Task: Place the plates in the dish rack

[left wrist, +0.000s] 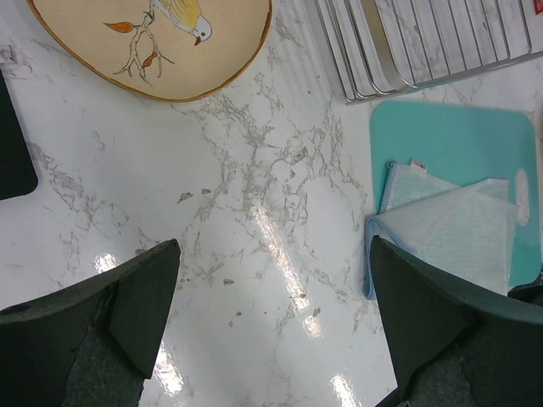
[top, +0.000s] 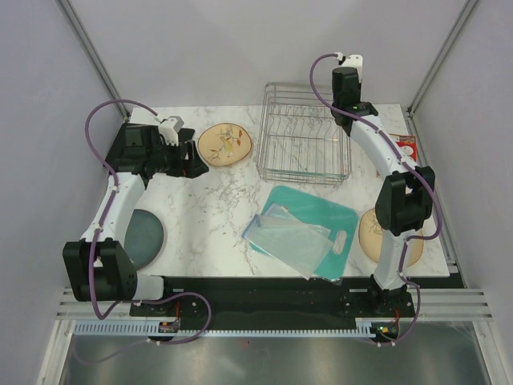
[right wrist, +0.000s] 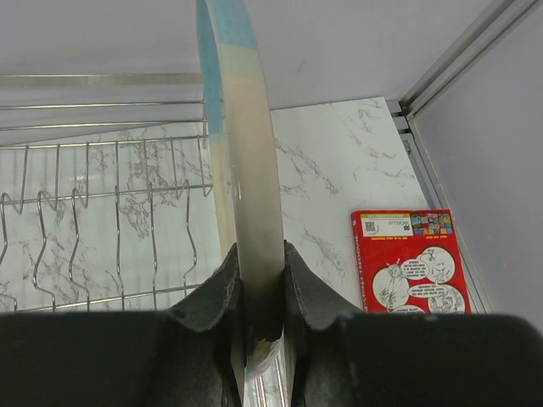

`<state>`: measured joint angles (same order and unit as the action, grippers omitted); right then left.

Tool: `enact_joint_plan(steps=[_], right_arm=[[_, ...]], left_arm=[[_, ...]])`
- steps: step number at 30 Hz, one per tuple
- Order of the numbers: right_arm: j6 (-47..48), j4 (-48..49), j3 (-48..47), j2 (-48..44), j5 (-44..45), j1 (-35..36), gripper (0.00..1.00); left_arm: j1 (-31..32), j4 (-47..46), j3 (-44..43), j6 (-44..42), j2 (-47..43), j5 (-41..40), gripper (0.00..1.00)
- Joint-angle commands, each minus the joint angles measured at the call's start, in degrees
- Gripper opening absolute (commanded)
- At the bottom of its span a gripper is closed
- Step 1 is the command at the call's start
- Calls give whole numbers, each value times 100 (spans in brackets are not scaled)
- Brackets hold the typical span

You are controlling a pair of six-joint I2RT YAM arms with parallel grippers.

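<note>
My right gripper (right wrist: 259,263) is shut on the rim of a cream-and-light-blue plate (right wrist: 242,170), held upright and edge-on over the right end of the silver wire dish rack (top: 303,132), whose prongs (right wrist: 102,195) show to the plate's left. My left gripper (left wrist: 271,254) hangs open over bare marble, just left of a tan plate with a bird on a sprig (top: 225,144), which also shows at the top of the left wrist view (left wrist: 153,42). A dark grey-blue plate (top: 144,238) lies under the left arm. Another tan plate (top: 377,233) is partly hidden behind the right arm.
A teal cutting board (top: 313,224) with a folded pale blue cloth (top: 288,237) lies at the front middle. A red-and-white card (right wrist: 411,259) lies by the right wall, right of the rack. Walls and frame posts close in the table's back and sides.
</note>
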<state>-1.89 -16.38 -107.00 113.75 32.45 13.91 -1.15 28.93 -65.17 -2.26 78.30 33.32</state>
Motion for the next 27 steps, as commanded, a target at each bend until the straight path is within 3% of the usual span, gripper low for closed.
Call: enact_joint_plan(steps=[1,27], right_arm=[[-75,768,-111,-213,315,-99,0],[374,1041,293,-503,736,-99,0]], left_arm=[[9,-203,-49,173,123,87,100],[-8,-370,-154,472,502,227,100]])
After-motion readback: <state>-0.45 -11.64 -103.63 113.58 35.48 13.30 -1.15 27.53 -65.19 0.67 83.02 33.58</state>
